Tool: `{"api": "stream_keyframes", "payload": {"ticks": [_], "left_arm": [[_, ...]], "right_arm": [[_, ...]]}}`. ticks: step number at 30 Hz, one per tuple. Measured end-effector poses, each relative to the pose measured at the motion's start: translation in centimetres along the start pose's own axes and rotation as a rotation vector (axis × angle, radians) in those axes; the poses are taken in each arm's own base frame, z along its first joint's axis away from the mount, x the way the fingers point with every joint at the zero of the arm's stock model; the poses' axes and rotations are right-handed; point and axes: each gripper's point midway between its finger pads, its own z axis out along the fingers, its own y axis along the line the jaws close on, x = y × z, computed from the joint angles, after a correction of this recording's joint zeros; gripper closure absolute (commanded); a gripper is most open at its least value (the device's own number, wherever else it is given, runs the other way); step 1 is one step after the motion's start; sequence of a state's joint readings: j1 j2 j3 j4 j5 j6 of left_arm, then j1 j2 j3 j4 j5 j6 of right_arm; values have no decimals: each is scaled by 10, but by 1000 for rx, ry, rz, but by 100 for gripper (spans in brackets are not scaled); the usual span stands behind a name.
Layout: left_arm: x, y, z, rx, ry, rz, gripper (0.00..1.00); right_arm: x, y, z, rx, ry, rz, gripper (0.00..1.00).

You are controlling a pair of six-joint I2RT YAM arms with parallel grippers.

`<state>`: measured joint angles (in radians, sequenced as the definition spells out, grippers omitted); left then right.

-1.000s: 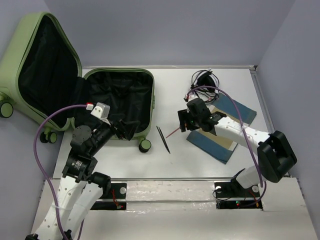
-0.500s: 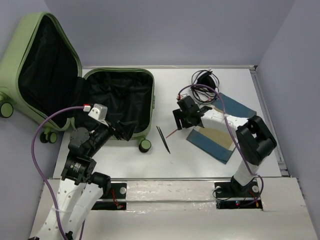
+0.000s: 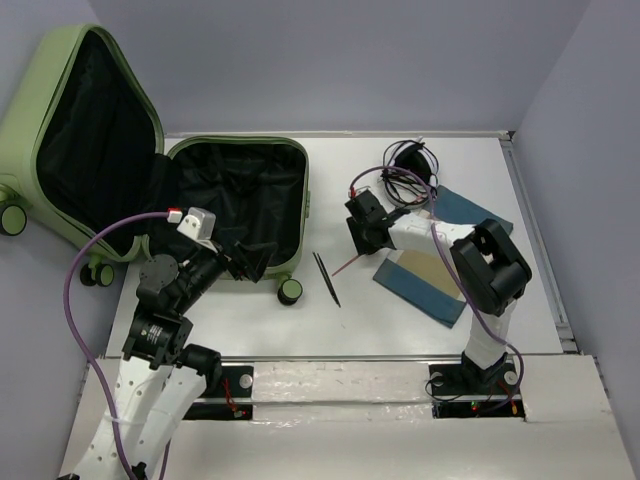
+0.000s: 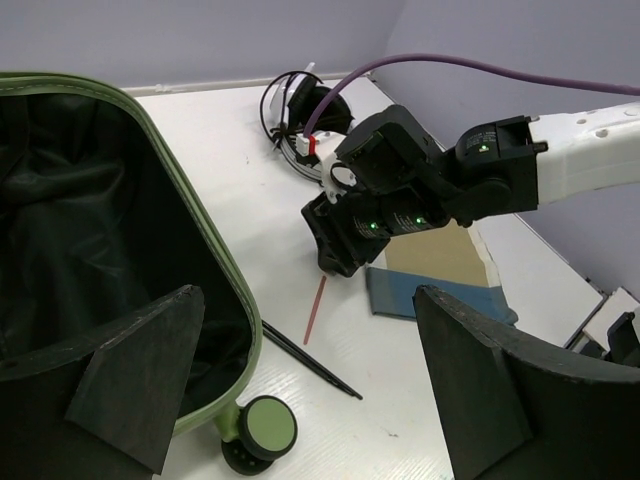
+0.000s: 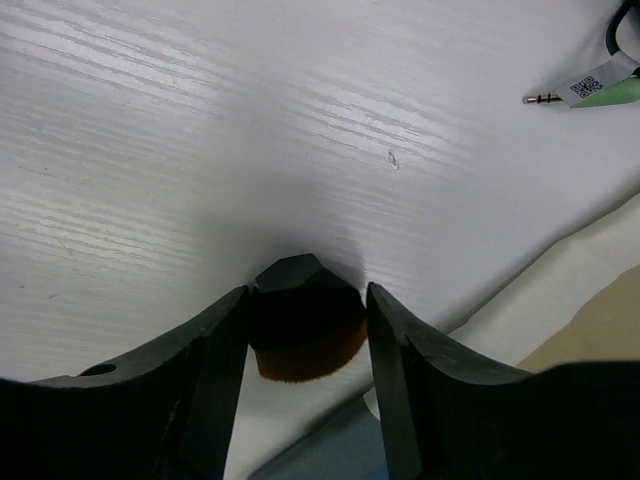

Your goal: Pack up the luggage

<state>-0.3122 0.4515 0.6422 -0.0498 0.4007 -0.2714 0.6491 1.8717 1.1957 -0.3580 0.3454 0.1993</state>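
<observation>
— Green shell, black lining, and nothing inside that I can make out. Is any packing done?

— None, I judge. The luggage lies open in the upper left of the top view. Its base is flat on the table and its lid is propped towards the left wall. Everything loose is outside it.

— What is nearest the arm bases?

— The left pincer, spread wide and holding nothing, hangs at the near rim of the base. Just beside the near wheel lies a pair of thin black sticks. Beyond them the right pincer is down at a brush with a thin red handle. Its fingers hug the dark head on both sides. Whether they truly pinch it I cannot tell.

— And farther back?

— A blue folded piece with a tan panel lies centre right. A cable tangle is by the back edge.

— Is there room to move?

— Only the flat black sticks lie between the brush and the suitcase wall, so the way across looks open. The raised green rim must be cleared going in. The left arm parked there may crowd the near corner.
</observation>
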Motion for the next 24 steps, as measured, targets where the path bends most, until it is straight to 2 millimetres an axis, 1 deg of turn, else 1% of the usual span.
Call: {"api": "stream_keyframes", "payload": {"ticks": [1,3,4,5,6,9,12,14,16,18,19,20,22,23,24], "left_arm": [[0,0,0,1,2,0,1],[1,0,1,3,5,-2,1],[2,0,1,3,8,-2,1],[2,0,1,4,10,-3,1],[2,0,2,5,12,-3,1],[3,0,2,6,12,-3,1],[3,0,2,6,13,-4,1],[3,0,2,7,12,-4,1],[3,0,2,7,12,-4,1],[3,0,1,7,12,-4,1],[2,0,1,7,11,-3,1],[2,0,1,7,10,-3,1],[1,-1,1,5,6,-2,1],[1,0,0,4,5,-1,1],[0,0,0,0,1,0,1]], "right_arm": [[-1,-1,1,6,-2,-1,56],[-1,-3,2,17,-1,-3,61],[-1,-3,2,22,-3,0,66],[-1,-4,2,27,-4,-1,75],[-3,-6,2,38,-9,-2,78],[-5,-10,1,58,-17,1,83],[-8,-14,-3,74,-28,3,84],[-17,-15,-15,64,-55,11,84],[-34,-12,-35,28,-115,29,84],[-52,-2,-59,-37,-185,45,84],[-68,12,-80,-109,-250,56,84],[-82,26,-97,-175,-301,65,84],[-109,53,-124,-287,-385,73,84],[-128,75,-142,-360,-436,74,84],[-145,92,-155,-411,-482,75,78]]}}
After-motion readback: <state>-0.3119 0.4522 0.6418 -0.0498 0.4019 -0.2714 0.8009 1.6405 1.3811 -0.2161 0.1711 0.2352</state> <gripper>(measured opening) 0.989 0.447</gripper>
